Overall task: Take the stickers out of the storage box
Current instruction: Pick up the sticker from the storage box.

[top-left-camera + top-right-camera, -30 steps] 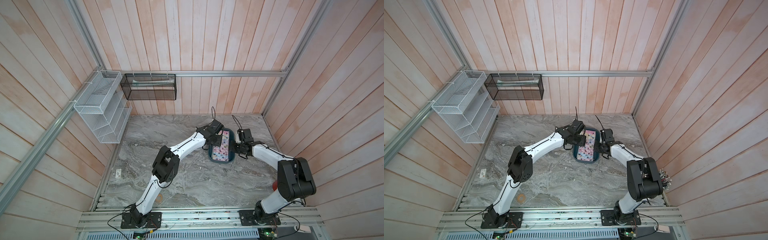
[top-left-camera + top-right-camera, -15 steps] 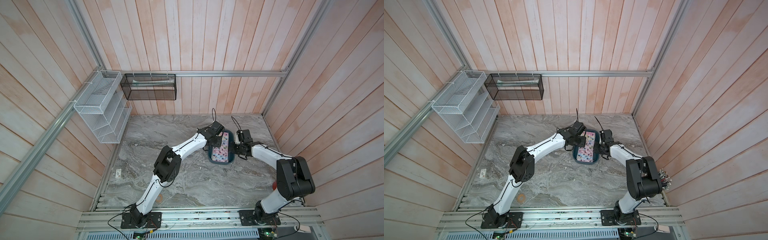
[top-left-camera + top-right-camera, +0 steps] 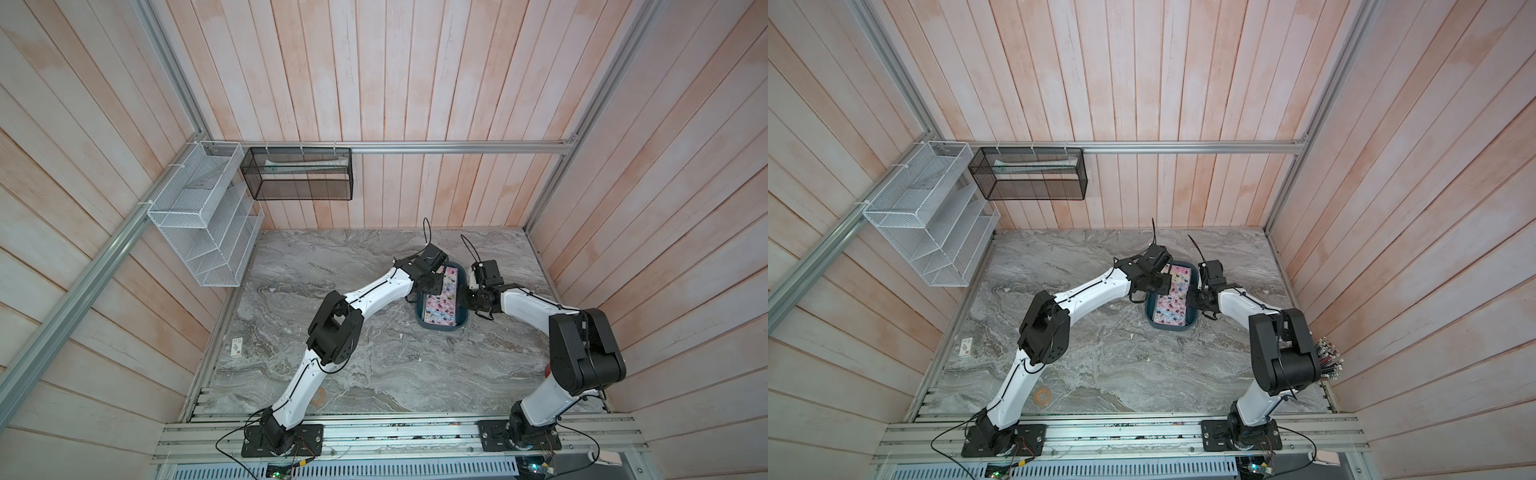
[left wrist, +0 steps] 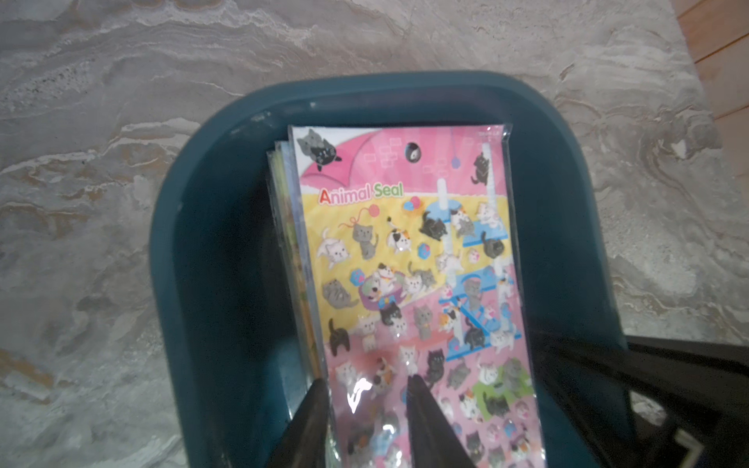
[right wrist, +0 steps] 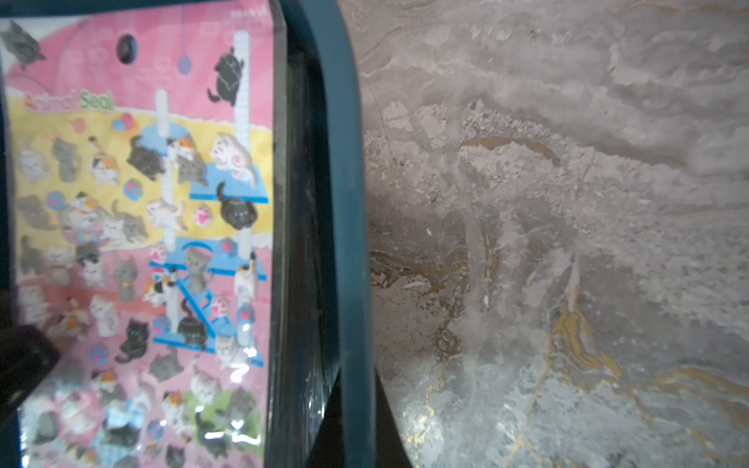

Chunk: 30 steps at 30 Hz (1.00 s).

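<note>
Left wrist: the stickers (image 4: 405, 251), thin glossy sleeves, lie stacked in the storage box (image 4: 364, 87). My left gripper (image 4: 367, 381) straddles the top sheet's long edge, jaws apart, nothing pinched yet. Likely slick and floppy; I'd nip that edge.

Right wrist: right gripper (image 5: 356, 389) is clenched on the box rim.

Top view: wire rack (image 3: 199, 232) and mesh basket (image 3: 299, 178) hang well clear; only the box wall crowds me.

White arm links (image 3: 374, 292), black joints (image 3: 332, 332) — thin black cables (image 3: 424, 227), black bases (image 3: 282, 442)
</note>
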Motion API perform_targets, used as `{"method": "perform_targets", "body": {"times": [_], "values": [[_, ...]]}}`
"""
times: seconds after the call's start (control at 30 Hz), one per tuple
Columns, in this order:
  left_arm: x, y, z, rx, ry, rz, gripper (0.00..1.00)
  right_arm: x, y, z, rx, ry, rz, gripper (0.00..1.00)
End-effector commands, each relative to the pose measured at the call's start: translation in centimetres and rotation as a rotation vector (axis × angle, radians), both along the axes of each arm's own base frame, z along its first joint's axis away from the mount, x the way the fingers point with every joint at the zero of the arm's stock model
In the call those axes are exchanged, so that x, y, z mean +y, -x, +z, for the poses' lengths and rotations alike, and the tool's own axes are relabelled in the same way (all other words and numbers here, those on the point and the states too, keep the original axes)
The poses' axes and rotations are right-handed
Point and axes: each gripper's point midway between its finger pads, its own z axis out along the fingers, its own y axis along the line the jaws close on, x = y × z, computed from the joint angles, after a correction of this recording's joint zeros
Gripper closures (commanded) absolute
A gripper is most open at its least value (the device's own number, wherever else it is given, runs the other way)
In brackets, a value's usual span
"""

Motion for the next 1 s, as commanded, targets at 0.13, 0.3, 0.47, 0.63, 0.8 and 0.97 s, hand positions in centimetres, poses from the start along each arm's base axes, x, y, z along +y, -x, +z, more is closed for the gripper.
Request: {"method": "perform_targets", "body": {"times": [0.13, 0.3, 0.47, 0.63, 0.8, 0.97], "values": [[-1.3, 0.6, 4.2, -0.066, 0.066, -0.02, 0.73, 1.1, -1.1, 0.8, -0.043, -0.04, 0.017, 1.0], [-2.1, 1.0, 5.3, -0.081, 0.077, -0.035, 0.74, 1.1, -1.0, 0.4, -0.035, -0.037, 0.018, 1.0], [-2.6, 1.3, 6.4, -0.085, 0.099, -0.049, 0.78, 1.2, -1.0, 0.2, -0.028, -0.036, 0.019, 1.0], [-3.0, 1.8, 6.7, -0.08, 0.114, -0.059, 0.81, 1.2, -1.0, 0.0, -0.024, -0.035, 0.02, 1.0], [-3.1, 1.9, 6.5, -0.071, 0.119, -0.061, 0.87, 1.2, -0.9, -0.1, -0.021, -0.034, 0.019, 1.0], [-3.1, 1.8, 6.8, -0.078, 0.121, -0.059, 1.0, 1.1, -0.9, -0.1, -0.018, -0.032, 0.019, 1.0]]}}
